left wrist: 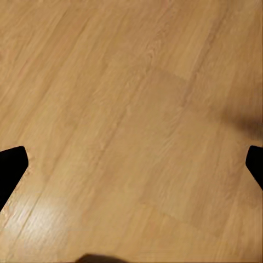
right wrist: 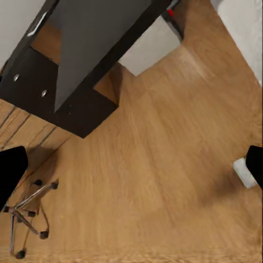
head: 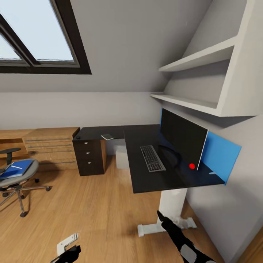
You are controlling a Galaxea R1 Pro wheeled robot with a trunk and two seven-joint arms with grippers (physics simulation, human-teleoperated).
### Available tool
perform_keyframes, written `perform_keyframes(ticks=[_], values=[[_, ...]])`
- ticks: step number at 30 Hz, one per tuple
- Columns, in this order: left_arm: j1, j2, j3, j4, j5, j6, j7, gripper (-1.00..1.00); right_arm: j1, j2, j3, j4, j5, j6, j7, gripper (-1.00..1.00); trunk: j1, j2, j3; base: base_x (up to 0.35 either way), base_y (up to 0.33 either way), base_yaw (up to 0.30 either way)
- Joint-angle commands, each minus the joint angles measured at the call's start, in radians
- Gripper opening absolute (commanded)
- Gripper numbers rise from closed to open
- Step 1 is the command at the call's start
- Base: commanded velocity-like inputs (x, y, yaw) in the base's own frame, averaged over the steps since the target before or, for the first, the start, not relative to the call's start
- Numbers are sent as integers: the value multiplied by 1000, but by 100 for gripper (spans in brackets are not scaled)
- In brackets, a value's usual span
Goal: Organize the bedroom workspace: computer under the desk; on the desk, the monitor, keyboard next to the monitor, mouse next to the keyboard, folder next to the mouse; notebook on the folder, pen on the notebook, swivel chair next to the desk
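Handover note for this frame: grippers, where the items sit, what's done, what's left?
Left gripper and right gripper: open, empty, over floor.
Monitor and keyboard on the desk, side by side. Notebook on the desk's far corner. Computer under the desk.
Folder, with pen on it, on the swivel chair, away from the desk.
Left: folder, notebook, pen stack, chair. Mouse not identifiable.

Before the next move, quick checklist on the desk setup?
1. Wide black flat monitor on the black L-shaped desk: ok.
2. Slim silver-grey keyboard beside monitor: ok.
3. Bright blue flat folder on desk: not ok, lies on the grey swivel chair.
4. Small dark-grey notebook on folder: not ok, on desk.
5. Chair beside desk: not ok, apart.
6. Left end effector free: ok, open over floor.
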Motion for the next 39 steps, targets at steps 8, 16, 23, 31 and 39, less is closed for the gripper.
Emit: perform_keyframes(ticks=[8, 16, 23, 31, 39], values=[[-1, -9, -110, 218, -36, -197, -44, 100, 88, 25, -4, 133, 162, -264, -153, 100, -31, 55, 24, 0, 0, 0], [-1, -33, -168, 354, -37, -265, -121, 100, 102, 34, -1, 137, 275, -280, -335, 100, -61, 111, 49, 0, 0, 0], [-1, -37, -174, 364, -40, -268, -139, 100, 103, 36, -1, 139, 334, -280, -346, 100, -65, 118, 52, 0, 0, 0], [-1, -37, -176, 384, -40, -270, -154, 100, 104, 55, -1, 139, 362, -278, -349, 100, -65, 118, 52, 0, 126, 15], [-1, -41, -180, 407, -44, -270, -158, 100, 104, 74, -1, 139, 365, -279, -351, 100, -65, 118, 51, 0, 294, 124]])
